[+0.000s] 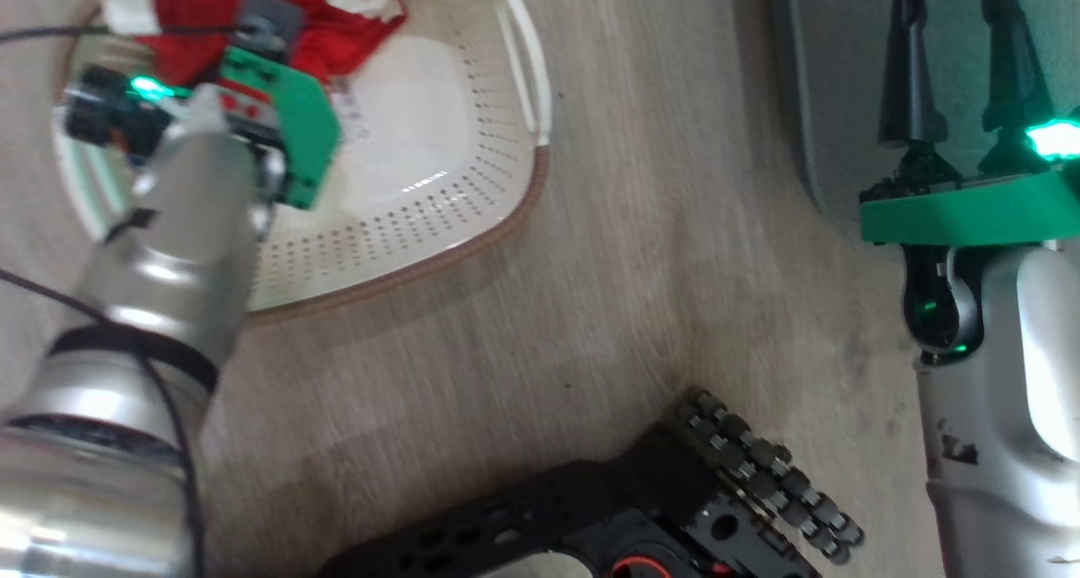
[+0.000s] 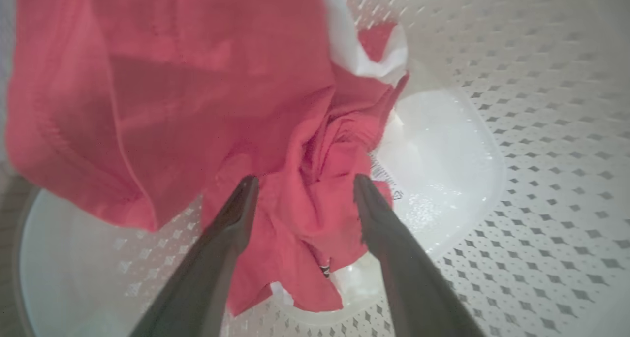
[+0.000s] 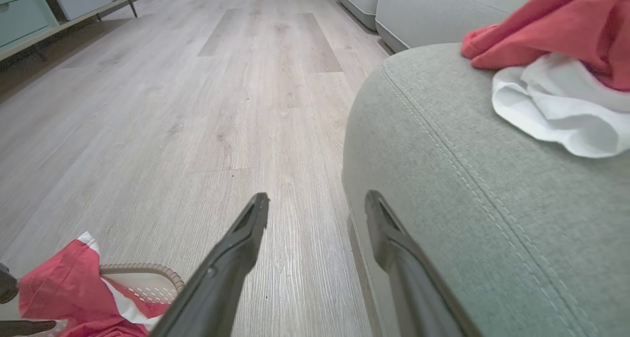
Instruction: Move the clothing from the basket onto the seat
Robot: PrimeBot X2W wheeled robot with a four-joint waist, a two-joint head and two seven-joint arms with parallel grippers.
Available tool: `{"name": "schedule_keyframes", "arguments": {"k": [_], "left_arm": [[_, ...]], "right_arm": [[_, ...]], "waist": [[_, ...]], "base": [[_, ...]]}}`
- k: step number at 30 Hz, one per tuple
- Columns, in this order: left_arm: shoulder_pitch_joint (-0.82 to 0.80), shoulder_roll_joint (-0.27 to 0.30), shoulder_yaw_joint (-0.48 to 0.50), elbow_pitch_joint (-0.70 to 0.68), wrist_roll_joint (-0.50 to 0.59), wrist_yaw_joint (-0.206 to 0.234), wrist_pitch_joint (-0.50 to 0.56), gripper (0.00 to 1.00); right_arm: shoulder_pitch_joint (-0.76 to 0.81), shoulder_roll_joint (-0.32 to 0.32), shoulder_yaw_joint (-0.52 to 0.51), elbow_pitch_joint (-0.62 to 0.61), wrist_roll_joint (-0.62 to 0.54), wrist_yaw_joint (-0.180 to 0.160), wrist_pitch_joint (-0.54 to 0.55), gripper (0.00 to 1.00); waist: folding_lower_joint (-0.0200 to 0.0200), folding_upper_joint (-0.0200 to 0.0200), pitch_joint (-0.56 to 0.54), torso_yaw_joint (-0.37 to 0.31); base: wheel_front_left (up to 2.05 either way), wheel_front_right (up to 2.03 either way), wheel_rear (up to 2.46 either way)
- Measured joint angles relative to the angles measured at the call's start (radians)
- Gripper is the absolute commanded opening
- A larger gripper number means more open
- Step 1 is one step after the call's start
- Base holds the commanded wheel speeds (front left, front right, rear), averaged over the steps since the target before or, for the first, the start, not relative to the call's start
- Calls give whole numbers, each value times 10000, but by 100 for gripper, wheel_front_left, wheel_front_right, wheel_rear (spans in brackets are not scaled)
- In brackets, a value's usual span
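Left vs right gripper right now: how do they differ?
Left gripper is down inside the basket, fingers aimed at bunched red clothing. Right gripper is outside it, pointing along the floor by the seat corner, with nothing between its fingers. Shared: both are open and neither is clamped on anything.

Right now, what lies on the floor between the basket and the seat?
Nothing: in the head view, bare wood floor separates basket from seat.
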Motion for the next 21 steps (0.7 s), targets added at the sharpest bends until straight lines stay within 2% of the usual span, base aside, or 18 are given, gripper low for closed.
{"name": "schedule_keyframes", "arguments": {"k": [2,7,12,13,14,15,21], "left_arm": [[-200,222,31,244,2,142,4,100],[-366,593,33,656,-4,188,173,100],[-372,713,-35,811,-13,357,157,100],[-372,719,-73,848,-13,407,155,95],[-372,725,-125,878,-10,408,136,42],[-371,723,-173,897,-10,407,52,1],[-338,474,-407,940,4,219,-420,0]], "right_arm": [[16,17,27,-140,144,0,0,100],[102,46,165,-226,631,0,0,100],[254,65,205,-255,976,-2,0,100],[254,73,207,-286,1120,0,0,100],[255,77,205,-299,1218,0,0,100],[256,77,205,-299,1298,0,0,100],[335,96,63,-232,1354,0,0,100]], "waist": [[-1,0,186,-171],[0,0,596,-521],[0,0,870,-834],[0,0,904,-891],[0,0,928,-939],[0,0,945,-979],[-1,0,727,-905]], "base": [[0,0,0],[0,0,0],[0,0,0],[0,0,0],[0,0,0],[0,0,0],[0,0,0]]}}
